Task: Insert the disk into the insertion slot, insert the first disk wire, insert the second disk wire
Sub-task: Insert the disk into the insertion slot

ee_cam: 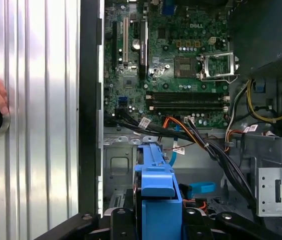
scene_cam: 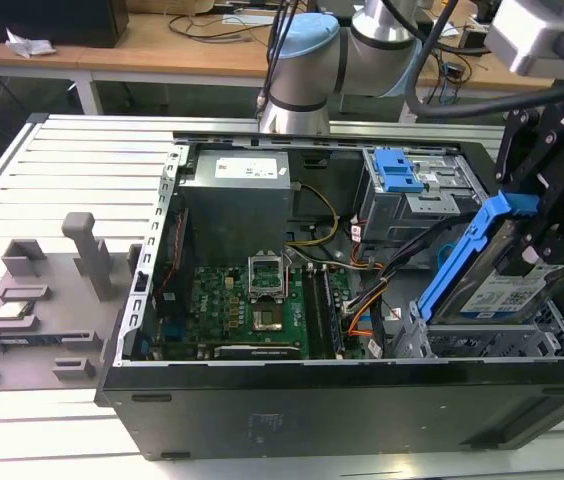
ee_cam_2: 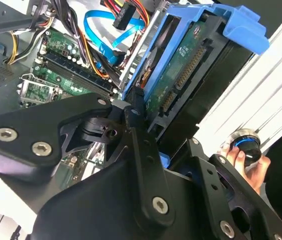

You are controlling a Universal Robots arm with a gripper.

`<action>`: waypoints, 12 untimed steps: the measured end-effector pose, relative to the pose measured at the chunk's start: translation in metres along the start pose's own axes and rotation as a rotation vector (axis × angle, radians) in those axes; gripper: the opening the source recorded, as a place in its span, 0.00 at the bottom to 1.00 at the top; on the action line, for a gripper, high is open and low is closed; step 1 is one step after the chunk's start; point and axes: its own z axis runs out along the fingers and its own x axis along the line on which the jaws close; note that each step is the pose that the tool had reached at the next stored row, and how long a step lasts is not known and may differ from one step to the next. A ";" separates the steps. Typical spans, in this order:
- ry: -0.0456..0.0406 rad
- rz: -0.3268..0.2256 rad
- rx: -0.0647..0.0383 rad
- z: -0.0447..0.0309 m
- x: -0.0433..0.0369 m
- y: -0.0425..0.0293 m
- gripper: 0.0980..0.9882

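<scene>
gripper (scene_cam: 540, 245) clamped on the disk (scene_cam: 497, 285), which is held tilted with one blue carrier edge up. insertion slot (scene_cam: 482, 345) just beneath the held disk. first disk wire (ee_cam_2: 126, 15) and second disk wire (ee_cam_2: 98, 27) lie beyond the disk, inside the case.
</scene>
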 end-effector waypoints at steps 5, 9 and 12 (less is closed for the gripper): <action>-0.0004 0.000 0.000 0.0095 0.0001 -0.0004 0.30; -0.0002 0.000 0.000 0.0180 0.0003 -0.0007 0.30; -0.0002 0.000 0.000 0.0249 0.0004 -0.0010 0.30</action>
